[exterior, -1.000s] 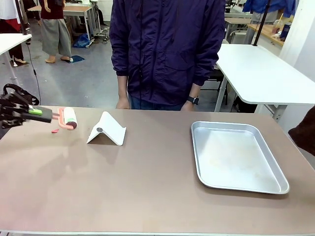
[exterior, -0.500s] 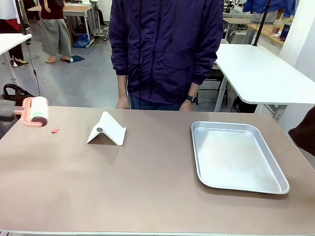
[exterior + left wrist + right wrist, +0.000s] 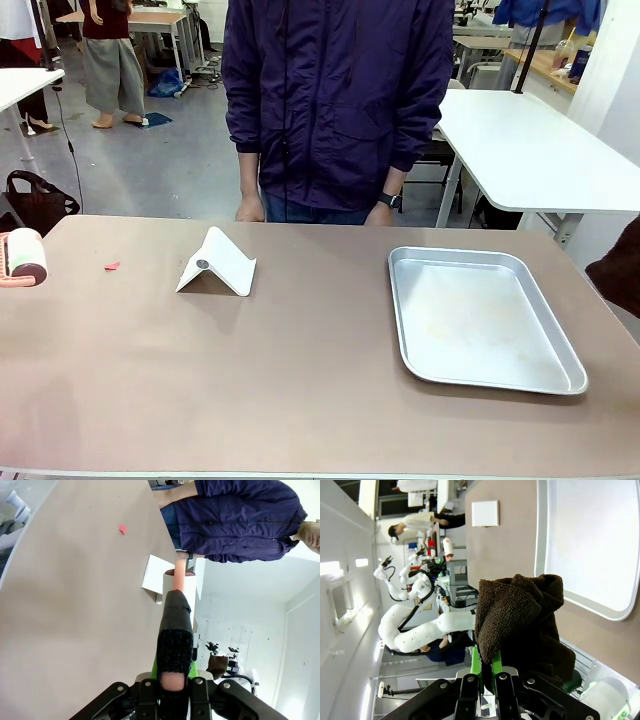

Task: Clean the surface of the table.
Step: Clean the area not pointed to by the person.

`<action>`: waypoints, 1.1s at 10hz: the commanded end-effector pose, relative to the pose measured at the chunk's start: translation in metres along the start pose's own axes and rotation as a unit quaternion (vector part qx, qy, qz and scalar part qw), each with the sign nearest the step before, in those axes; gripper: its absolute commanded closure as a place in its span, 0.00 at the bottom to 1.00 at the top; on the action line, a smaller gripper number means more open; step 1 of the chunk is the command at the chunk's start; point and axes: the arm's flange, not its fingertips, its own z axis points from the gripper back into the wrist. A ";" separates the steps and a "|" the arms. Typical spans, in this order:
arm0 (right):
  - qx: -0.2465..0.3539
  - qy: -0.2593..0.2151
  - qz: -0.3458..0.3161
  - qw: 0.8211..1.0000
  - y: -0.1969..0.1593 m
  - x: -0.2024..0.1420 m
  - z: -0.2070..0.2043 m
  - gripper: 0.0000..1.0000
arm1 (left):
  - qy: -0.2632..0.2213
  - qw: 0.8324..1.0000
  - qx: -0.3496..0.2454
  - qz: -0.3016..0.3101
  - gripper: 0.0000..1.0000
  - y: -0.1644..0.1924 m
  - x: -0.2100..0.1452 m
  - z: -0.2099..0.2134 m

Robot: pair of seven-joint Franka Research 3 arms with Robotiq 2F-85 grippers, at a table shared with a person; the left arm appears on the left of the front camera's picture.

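The brown table (image 3: 300, 380) carries a small red scrap (image 3: 112, 266) near its far left. A lint roller (image 3: 24, 259), white roll on a pink handle, hangs at the left edge of the front view, left of the scrap. In the left wrist view my left gripper (image 3: 175, 680) is shut on the lint roller's handle (image 3: 176, 625), above the table (image 3: 75, 605), with the red scrap (image 3: 122, 528) farther off. My right gripper (image 3: 487, 672) is shut on a dark brown cloth (image 3: 520, 620), which shows as a dark brown cloth (image 3: 618, 265) at the right edge of the front view.
A white folded stand (image 3: 217, 263) sits at the far left-middle. A silver tray (image 3: 480, 320) lies on the right half. A person in a dark purple jacket (image 3: 335, 100) stands at the far edge, hands down. White tables stand behind.
My left gripper has carried the lint roller leftward, away from the red scrap, until just the roll shows at the picture's left edge. The scrap, stand and tray have not moved.
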 end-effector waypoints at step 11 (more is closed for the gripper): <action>0.002 0.002 0.011 1.000 0.001 -0.004 0.000 0.91 | 0.067 0.996 0.067 0.003 0.79 -0.007 0.072 -0.033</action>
